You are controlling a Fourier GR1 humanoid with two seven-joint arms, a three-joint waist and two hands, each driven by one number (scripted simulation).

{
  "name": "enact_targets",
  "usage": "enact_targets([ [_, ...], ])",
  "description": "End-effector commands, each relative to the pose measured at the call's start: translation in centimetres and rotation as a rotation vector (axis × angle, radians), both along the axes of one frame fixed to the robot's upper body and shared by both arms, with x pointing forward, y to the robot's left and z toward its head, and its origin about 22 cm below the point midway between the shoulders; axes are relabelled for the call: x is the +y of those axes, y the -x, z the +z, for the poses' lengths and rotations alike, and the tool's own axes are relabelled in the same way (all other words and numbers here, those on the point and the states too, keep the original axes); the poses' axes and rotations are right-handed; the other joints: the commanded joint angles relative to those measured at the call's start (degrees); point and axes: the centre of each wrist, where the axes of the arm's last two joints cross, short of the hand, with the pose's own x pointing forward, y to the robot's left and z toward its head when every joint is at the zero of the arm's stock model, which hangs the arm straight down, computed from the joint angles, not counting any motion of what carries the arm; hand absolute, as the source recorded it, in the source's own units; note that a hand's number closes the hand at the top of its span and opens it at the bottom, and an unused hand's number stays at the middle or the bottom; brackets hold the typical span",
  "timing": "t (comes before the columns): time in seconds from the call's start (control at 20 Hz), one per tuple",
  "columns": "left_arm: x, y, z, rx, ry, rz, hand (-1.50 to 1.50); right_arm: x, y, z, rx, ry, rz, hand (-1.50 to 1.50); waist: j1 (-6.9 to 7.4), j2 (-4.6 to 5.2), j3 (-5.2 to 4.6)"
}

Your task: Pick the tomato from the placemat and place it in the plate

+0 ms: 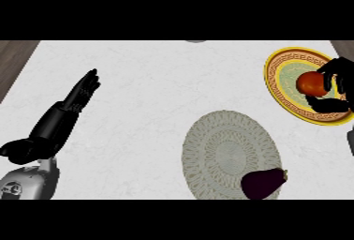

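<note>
The red tomato is over the middle of the yellow patterned plate at the far right. My right hand comes in from the right edge, its fingers and thumb curled round the tomato. Whether the tomato touches the plate I cannot tell. The round grey woven placemat lies lower centre, apart from the plate. My left hand rests at the left, fingers straight and holding nothing.
A dark purple eggplant lies on the placemat's lower right edge. The white marble counter spreads between the two arms. Dark wood shows past the counter's left and upper right corners.
</note>
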Motion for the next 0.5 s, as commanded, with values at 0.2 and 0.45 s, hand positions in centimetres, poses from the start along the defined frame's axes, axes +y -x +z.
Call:
enact_targets([
  [0.2,-1.1,0.6,0.4,-0.009,-0.006,-0.009,0.00,-3.0,-2.7,-5.2,0.257,-0.093,-0.159,-1.50,1.08,0.23,0.06],
  [0.45,0.4,0.6,0.5,-0.019,-0.021,-0.051,0.00,-3.6,-4.1,-7.2,0.248,-0.079,-0.128,-1.50,1.77,0.56,0.13],
])
